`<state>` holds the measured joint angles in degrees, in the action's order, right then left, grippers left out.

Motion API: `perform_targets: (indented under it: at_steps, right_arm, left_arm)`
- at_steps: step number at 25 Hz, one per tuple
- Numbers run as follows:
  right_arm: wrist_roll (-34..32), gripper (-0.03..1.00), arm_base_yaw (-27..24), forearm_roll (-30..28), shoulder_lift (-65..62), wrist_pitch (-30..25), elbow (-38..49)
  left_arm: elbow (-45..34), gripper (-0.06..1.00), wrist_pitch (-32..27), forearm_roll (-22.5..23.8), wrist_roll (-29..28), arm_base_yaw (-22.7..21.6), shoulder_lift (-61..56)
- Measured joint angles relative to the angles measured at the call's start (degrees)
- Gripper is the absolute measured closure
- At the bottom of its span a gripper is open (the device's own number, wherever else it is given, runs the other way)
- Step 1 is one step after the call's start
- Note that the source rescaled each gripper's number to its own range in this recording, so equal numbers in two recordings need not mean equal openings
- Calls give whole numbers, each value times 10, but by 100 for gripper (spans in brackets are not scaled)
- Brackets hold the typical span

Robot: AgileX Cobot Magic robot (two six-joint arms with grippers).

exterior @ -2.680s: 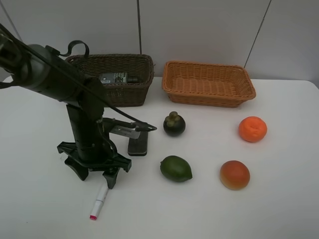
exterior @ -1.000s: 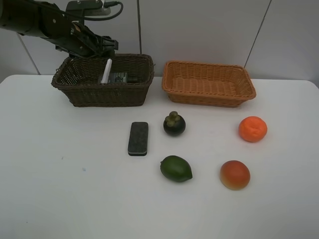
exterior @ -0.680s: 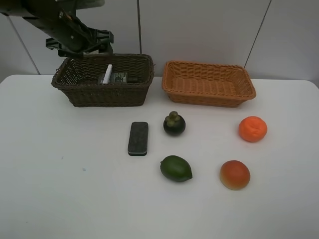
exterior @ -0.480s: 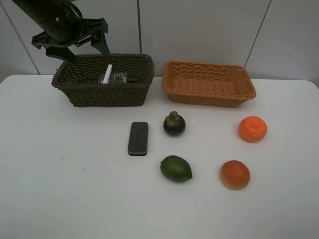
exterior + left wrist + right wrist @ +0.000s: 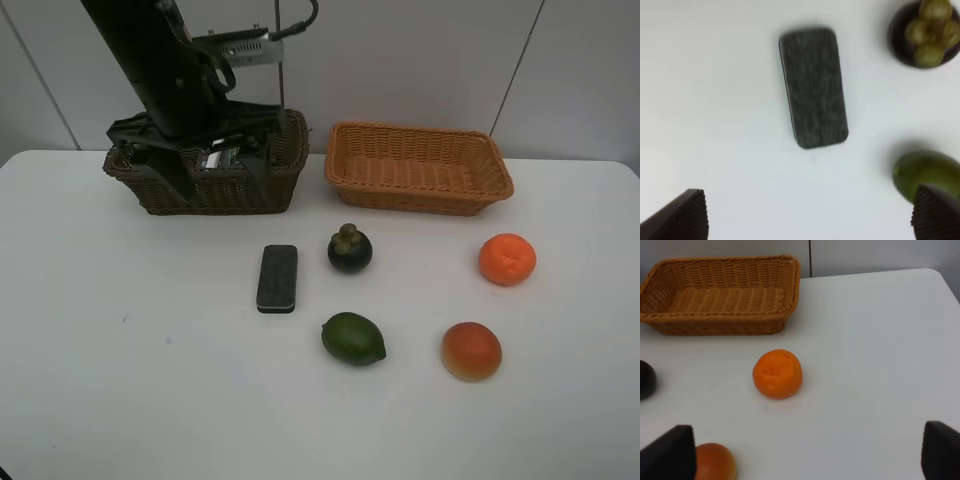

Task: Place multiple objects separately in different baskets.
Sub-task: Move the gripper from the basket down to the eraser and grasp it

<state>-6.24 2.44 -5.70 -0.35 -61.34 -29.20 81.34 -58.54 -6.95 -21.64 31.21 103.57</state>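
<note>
1. While the left arm stands over the dark basket, which sits behind the eraser and a little to its left in the high view, the left gripper has its jaws spread wide apart with nothing between them.
2. Its wrist view looks down past both jaws onto the eraser, which lies flat on the white table.
3. What lies in the dark basket is mostly hidden by the arm. Only a pale grey patch shows, and I cannot tell what it is.
4. The mangosteen sits just right of the eraser and slightly farther back, not touching it.
5. The green fruit lies right of the eraser and nearer the front, also apart from it.
6. The orange rests well to the right of the eraser, about level with it.
7. The red-orange fruit is well to the right of the eraser too, but nearer the front.
8. The tan basket stands behind the eraser and to its right, next to the dark basket with a gap between the two.
9. The right gripper is out of the high view, so I cannot place it against the eraser. In its wrist view its jaws stand wide apart, gripping nothing, above the table. The orange lies ahead between them, the tan basket is beyond it, and the red-orange fruit is just beside one jaw.
</note>
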Motion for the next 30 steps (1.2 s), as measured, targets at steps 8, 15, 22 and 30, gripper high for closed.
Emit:
perform_targets:
  at_steps: [8,15,22,30]
  right_arm:
    - [0,-3,0,0,0,0,0]
    - [0,-3,0,0,0,0,0]
    - [0,-3,0,0,0,0,0]
    - [0,-3,0,0,0,0,0]
  left_arm:
    - [0,-6,17,34,-67,65,94]
    - [0,-6,62,27,-74,70,167]
    - [0,-6,130,25,-75,70,199]
    - [0,-6,155,59,-77,70,217]
